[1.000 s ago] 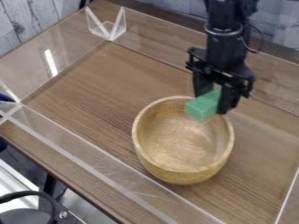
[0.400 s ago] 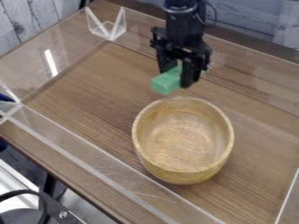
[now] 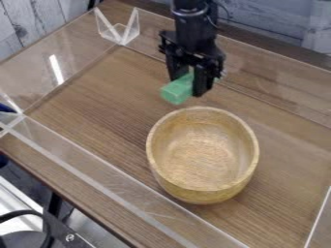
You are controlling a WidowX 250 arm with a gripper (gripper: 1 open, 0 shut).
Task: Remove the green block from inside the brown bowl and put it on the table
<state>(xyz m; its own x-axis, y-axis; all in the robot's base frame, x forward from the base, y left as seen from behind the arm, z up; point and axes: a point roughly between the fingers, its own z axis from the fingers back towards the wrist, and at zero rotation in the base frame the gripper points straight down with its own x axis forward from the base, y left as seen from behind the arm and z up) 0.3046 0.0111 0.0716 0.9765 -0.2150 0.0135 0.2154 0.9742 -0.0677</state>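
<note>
Lab bench: acrylic-walled table point(image 3: 91, 107), robot arm point(image 3: 195, 24)

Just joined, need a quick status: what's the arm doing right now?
The arm's gripper is shut on the green block and holds it over the table, up and to the left of the brown bowl in the camera view. The bowl is empty now. The block looks close to the wood, but whether it already touches the surface can't be told from this angle. It hasn't been let go yet.
</note>
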